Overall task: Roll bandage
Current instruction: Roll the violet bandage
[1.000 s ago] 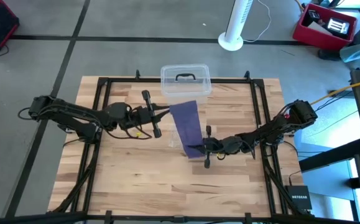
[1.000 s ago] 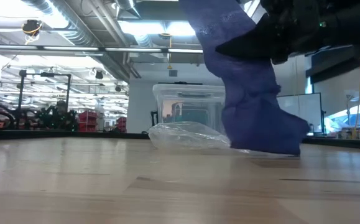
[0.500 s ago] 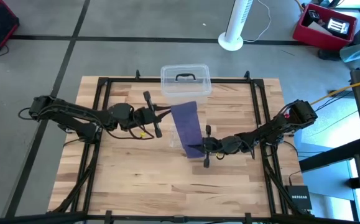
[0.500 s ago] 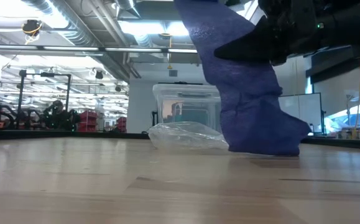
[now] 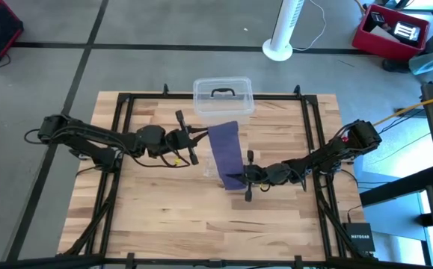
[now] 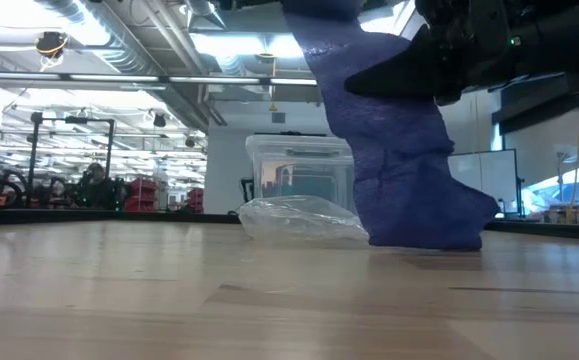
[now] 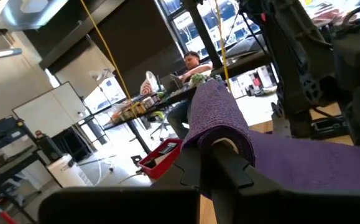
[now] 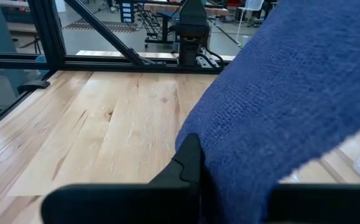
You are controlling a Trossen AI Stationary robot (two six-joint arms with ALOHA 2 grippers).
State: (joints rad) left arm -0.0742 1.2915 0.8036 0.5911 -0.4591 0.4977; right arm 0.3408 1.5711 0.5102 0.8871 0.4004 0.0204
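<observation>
The bandage [image 5: 226, 149] is a dark blue-purple strip running from the table's far middle toward the near side. In the low view the bandage [image 6: 399, 150] slopes down from the top of the picture, and its bunched lower end lies on the wood. My left gripper [image 5: 203, 135] is shut at the strip's raised far end, reaching in from the left. My right gripper [image 5: 232, 178] is shut on the strip nearer the front, reaching in from the right. My left gripper has the bandage's far end [image 7: 220, 121] wound over its shut fingers [image 7: 223, 165], more than one layer. The fingers lie level, from the table's left, across the strip. That end is lifted clear of the table. My right gripper pinches the strip partway along, level from the table's right, across it. The fabric [image 8: 279, 99] drapes over one finger and hides the place of contact; the other finger [image 8: 189, 163] shows beside it. Below the hold the strip hangs, its lower end [image 6: 429, 235] on the table.
A clear plastic box with a black handle [image 5: 223, 97] stands at the far middle edge. A clear crinkly bag [image 6: 304, 215] lies on the wood just left of the strip's lower end. A black frame [image 5: 123, 112] borders the table; bare wood spreads toward the near edge.
My left gripper has crept toward the table's right and a little down, keeping the wound end. The raised upper part of the strip has shifted slightly with it; the lower end has stayed on the table. My right gripper has kept still.
</observation>
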